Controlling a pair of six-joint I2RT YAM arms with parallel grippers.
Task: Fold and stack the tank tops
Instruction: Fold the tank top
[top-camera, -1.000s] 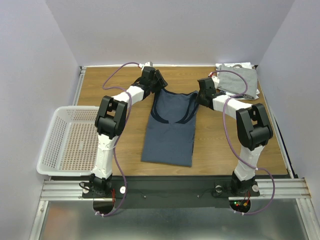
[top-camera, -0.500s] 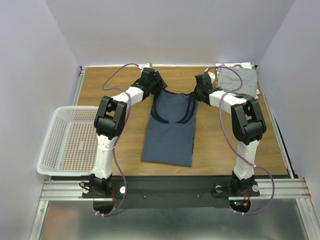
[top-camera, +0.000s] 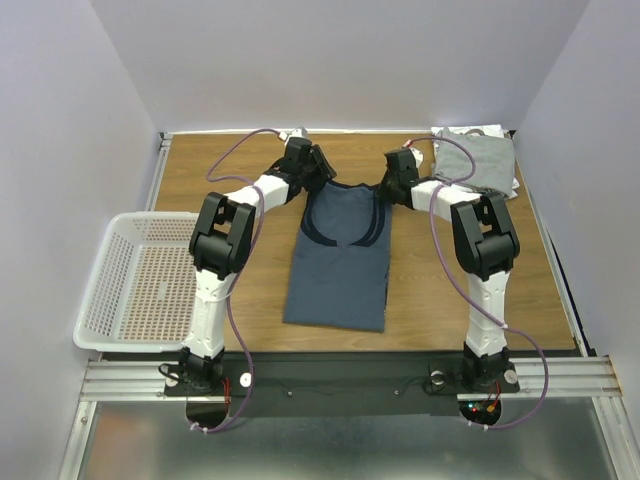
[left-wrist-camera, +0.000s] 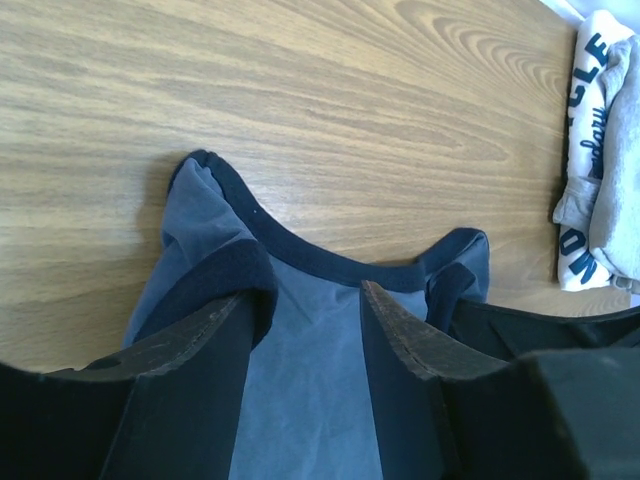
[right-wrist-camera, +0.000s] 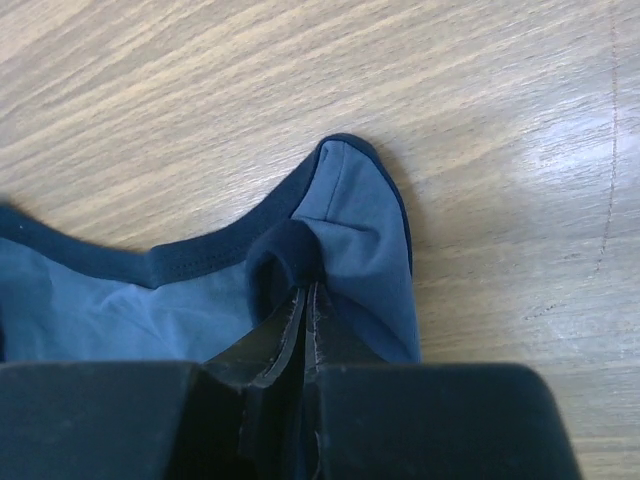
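Observation:
The slate-blue tank top (top-camera: 338, 265) lies flat mid-table, its navy-trimmed straps toward the far side. My left gripper (top-camera: 318, 172) is open at the left strap. In the left wrist view (left-wrist-camera: 305, 300) its fingers straddle the blue fabric (left-wrist-camera: 300, 400), and the navy trim curls over the left fingertip (left-wrist-camera: 235, 300). My right gripper (top-camera: 392, 185) is shut on the right strap. In the right wrist view (right-wrist-camera: 303, 292) its jaws pinch the navy trim of the tank top (right-wrist-camera: 360, 220). Grey and white tank tops (top-camera: 478, 160) lie piled at the back right.
A white plastic mesh basket (top-camera: 140, 280) stands at the table's left edge. The pile's printed white shirt shows at the right edge of the left wrist view (left-wrist-camera: 590, 150). Walls close in the table on the far, left and right sides.
My right gripper has moved a little farther and leftward with the right strap, and the right arm has straightened. The left arm has barely moved.

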